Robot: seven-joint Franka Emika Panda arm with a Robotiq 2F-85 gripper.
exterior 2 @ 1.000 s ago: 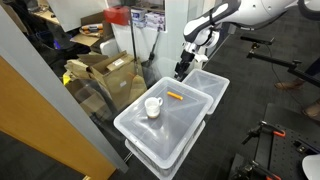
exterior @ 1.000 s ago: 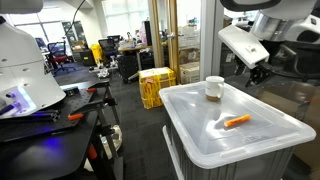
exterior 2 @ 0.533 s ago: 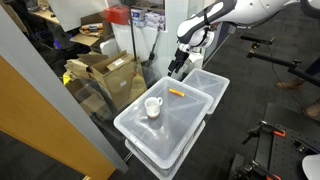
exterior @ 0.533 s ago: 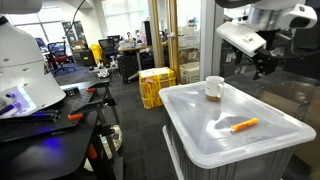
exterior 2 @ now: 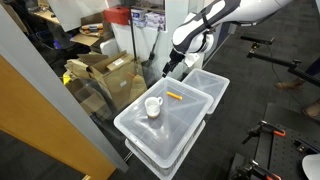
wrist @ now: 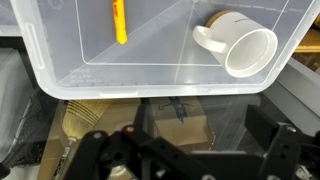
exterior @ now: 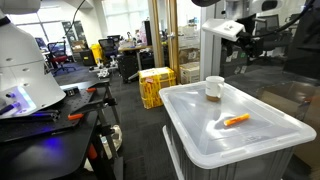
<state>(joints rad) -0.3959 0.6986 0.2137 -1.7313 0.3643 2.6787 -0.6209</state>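
Starting nearest the wrist camera: pincer along the bottom of the wrist view, jaws spread wide, gripping nothing and touching nothing. Lower down and just beyond, a cardboard box, then the rim of a clear lid on a bin. Lying flat on that lid, an orange marker, well apart from the pincer. Long axis running almost straight away from the wrist camera, far end cut off by the top edge of the picture, so no telling from here which end bears the cap. Beside it, apart and not touching, a white mug, upright, handle turned toward the marker's side.

Seen in an exterior view, marker nearer the camera than the mug, resting about midway along the lid. Long axis across the picture there, right end a little higher. Farther back and higher, pincer hanging in the air beyond the lid's far side.

Seen in an exterior view again, mug nearest, marker behind it near the far edge of the lid, axis slanting down to the right. Farthest, pincer in the air just past that edge, above the marker and apart from it.
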